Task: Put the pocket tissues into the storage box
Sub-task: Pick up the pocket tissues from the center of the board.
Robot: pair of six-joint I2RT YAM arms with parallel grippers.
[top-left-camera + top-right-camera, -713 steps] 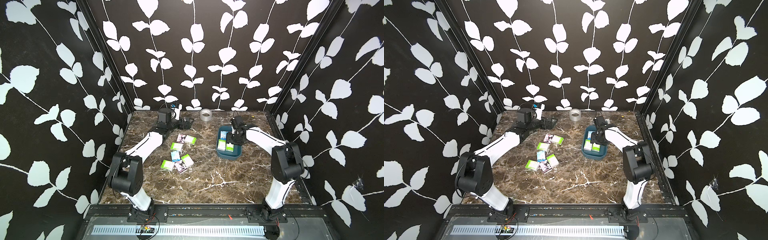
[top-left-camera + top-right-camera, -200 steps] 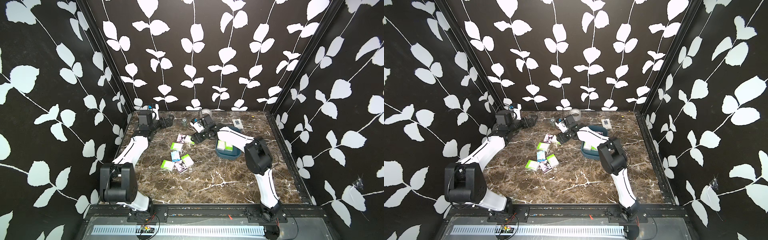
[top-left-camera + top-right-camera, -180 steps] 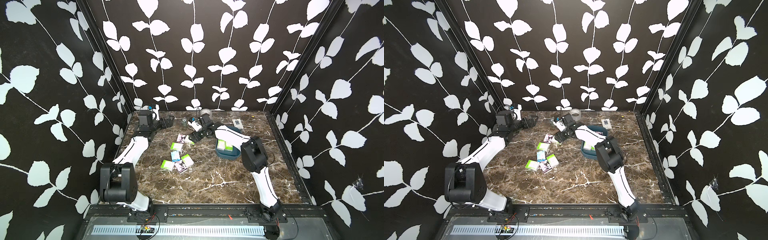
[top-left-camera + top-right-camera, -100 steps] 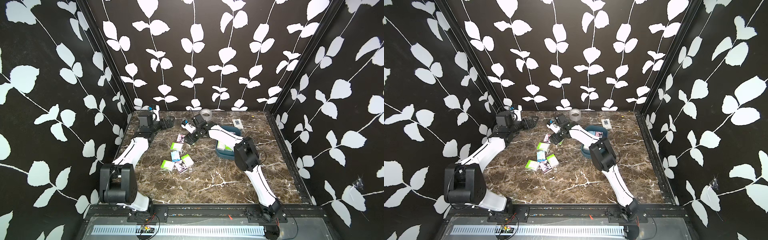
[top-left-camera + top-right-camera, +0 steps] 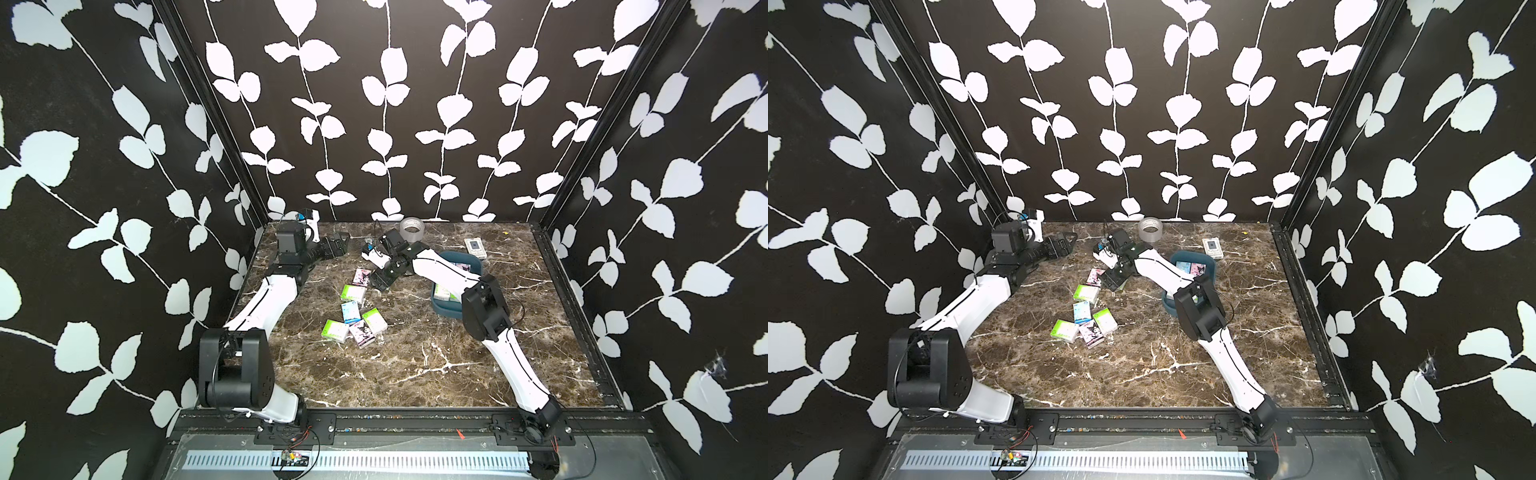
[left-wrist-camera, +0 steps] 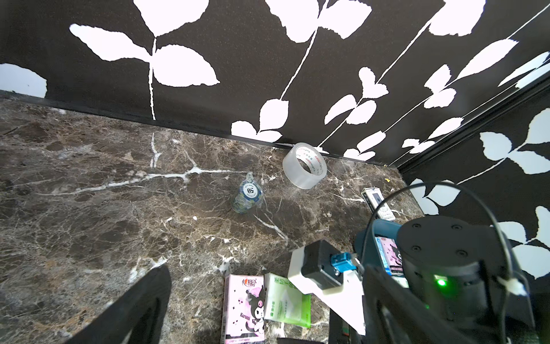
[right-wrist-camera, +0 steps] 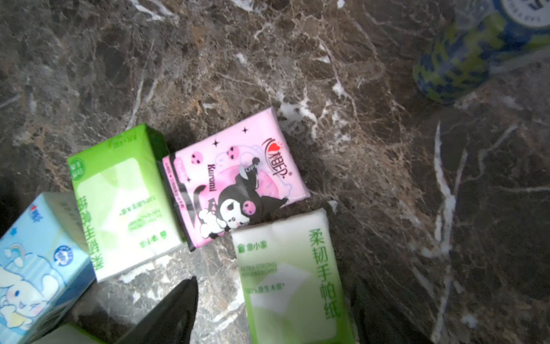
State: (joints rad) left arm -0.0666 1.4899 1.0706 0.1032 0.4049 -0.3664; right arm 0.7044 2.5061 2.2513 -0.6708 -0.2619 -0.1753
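Observation:
Several pocket tissues lie loose mid-table: a pink cartoon pack (image 5: 361,276), a green-and-white pack (image 5: 353,292), a blue one (image 5: 350,311) and more nearer the front (image 5: 334,329). The teal storage box (image 5: 444,311) on the right holds a blue pack (image 5: 1183,266) and a pink pack (image 5: 1198,268). My right gripper (image 5: 382,280) is open low over the rear packs. In the right wrist view its fingers (image 7: 175,312) straddle a green-and-white pack (image 7: 291,283) without touching it. My left gripper (image 5: 338,245) hangs open and empty at the back left.
A clear tape roll (image 5: 410,228) stands by the back wall. A white gadget (image 5: 475,246) lies behind the box. A wrapped stack of blue chips (image 6: 248,196) sits between the two grippers. The right forearm (image 5: 440,270) crosses over the box's left rim.
My right gripper has left the box, swung left across the table and dropped over the rear packs. The left arm drew back earlier and has since held still.

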